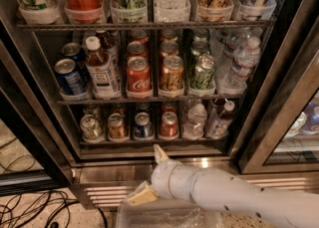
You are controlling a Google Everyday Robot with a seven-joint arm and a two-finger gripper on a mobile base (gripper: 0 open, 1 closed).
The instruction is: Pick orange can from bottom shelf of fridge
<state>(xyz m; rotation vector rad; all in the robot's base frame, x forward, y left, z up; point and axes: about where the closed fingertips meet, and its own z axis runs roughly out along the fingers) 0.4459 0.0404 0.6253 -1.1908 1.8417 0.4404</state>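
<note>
**Gripper low before the fridge, orange can on its rack**

We see the gripper [151,173] at the foot of the fridge [280,95], in front of its steel base and below the bottom shelf [149,143]. Its two pale fingers [159,154] stand well apart, one pointing up at the shelf edge and the other angled down to the left, with nothing between them. The white arm [234,197] runs off to the lower right.

We find the orange can [117,126] upright on the bottom shelf, second from the left, between a silver can [90,127] and a blue can [143,126]. A red can [168,125] stands just right of the blue one. The gripper is apart from them all.
</note>
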